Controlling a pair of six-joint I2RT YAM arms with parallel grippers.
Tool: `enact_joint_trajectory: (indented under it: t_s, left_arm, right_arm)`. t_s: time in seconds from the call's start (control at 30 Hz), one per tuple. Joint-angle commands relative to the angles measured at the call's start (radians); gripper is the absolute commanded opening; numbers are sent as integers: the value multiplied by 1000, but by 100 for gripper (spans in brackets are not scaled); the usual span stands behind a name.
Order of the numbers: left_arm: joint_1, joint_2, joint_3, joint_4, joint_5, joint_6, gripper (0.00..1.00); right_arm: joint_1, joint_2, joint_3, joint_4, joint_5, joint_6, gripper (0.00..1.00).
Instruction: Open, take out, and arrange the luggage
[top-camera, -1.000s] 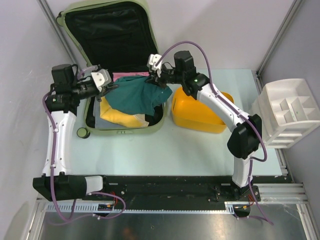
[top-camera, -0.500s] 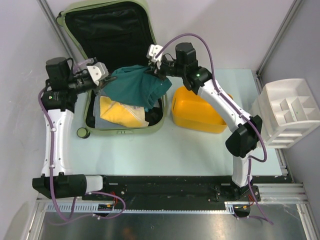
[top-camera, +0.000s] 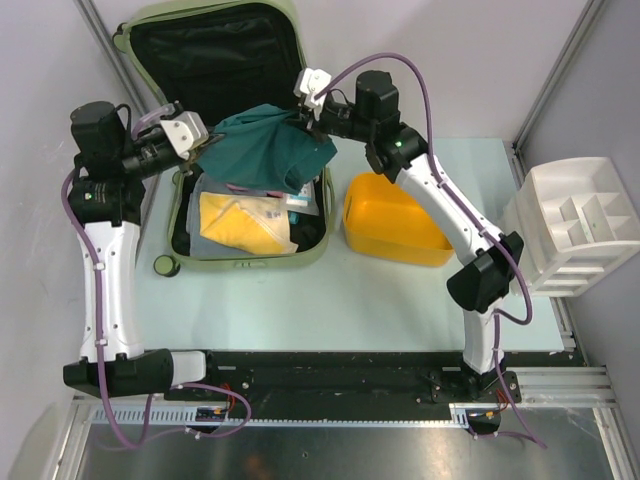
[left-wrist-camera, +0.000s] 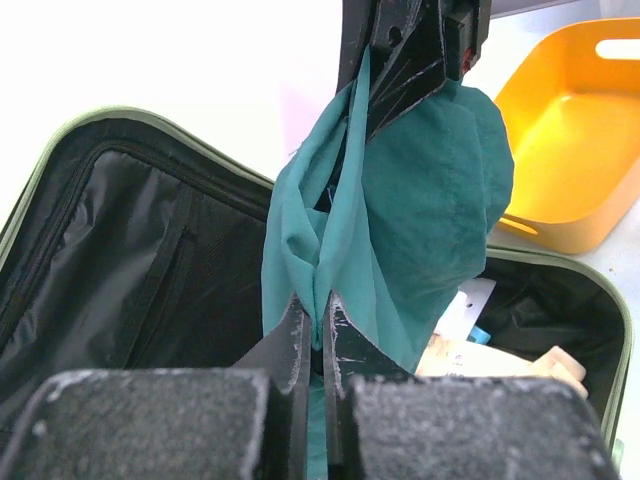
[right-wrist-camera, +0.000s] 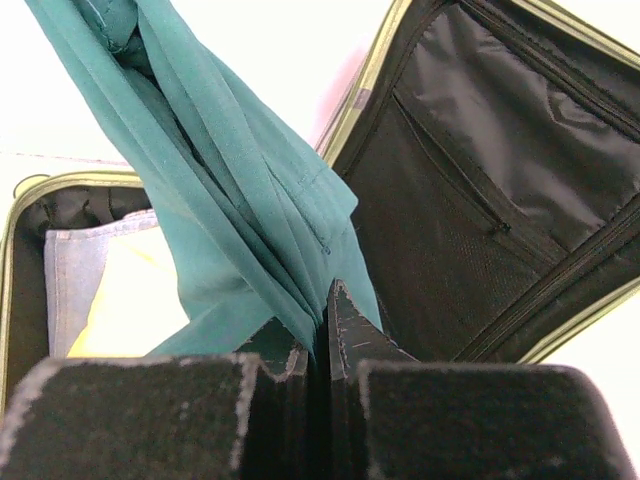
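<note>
The sage-green suitcase (top-camera: 262, 257) lies open at the back left, its black-lined lid (top-camera: 215, 60) propped up. A teal garment (top-camera: 268, 150) hangs stretched in the air above it, held at both ends. My left gripper (top-camera: 203, 146) is shut on its left end; its fingers (left-wrist-camera: 296, 335) pinch the cloth (left-wrist-camera: 420, 210). My right gripper (top-camera: 303, 119) is shut on its right end, as the right wrist view shows (right-wrist-camera: 322, 305), with the teal cloth (right-wrist-camera: 200, 150) hanging. Inside the suitcase lie a yellow garment (top-camera: 240, 220), grey-blue fabric (top-camera: 215, 188) and small items (top-camera: 296, 200).
A yellow plastic tub (top-camera: 392, 222) stands empty to the right of the suitcase, also in the left wrist view (left-wrist-camera: 575, 130). A white divided organizer tray (top-camera: 578, 222) sits at the right edge. A suitcase wheel (top-camera: 163, 265) sticks out at the front left corner.
Both grippers have risen and moved back with the teal garment, lifting it out of the suitcase. The yellow and grey-blue clothes underneath now show more.
</note>
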Motion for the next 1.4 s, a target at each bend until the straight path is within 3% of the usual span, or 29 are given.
enact_joint_trajectory:
  t_s: [0.0,0.13,0.33,0.53,0.67,0.83,1.0,1.1,1.17,1.37]
  left_arm:
    - [20,-16,31,55,-67,-51,0]
    - [-48,13,47,113,-72,-102,0]
    - [-236,109,40,300,-119,-172,0]
    - [-382,288,48,605,-170,-264,0]
    - [-473,402,42,899,-184,-324,0]
    - [-543,493,59,908,-129,-277,0]
    - [-556,377,-206,906,-70,-229,0]
    - [-568,311,-399,879,-49,-118,0]
    - [-576,301,-494,845,-44,-71,0]
    - [-580,359,-520,711,-50,-62,0]
  right_arm:
    - [-80,2,110,55,129,-4,0]
    - [-110,-27,125,27,169,-40,0]
    - [-189,-145,24,-22,251,-175,0]
    - [-317,-297,-155,-20,284,-332,0]
    - [-435,-360,-259,15,284,-432,0]
    - [-504,-459,-465,33,247,-543,0]
    - [-502,-666,-729,-80,192,-707,0]
    - [-482,-743,-862,-217,177,-730,0]
    - [-466,-756,-925,-296,170,-721,0]
    - [-464,-719,-947,-430,138,-690,0]
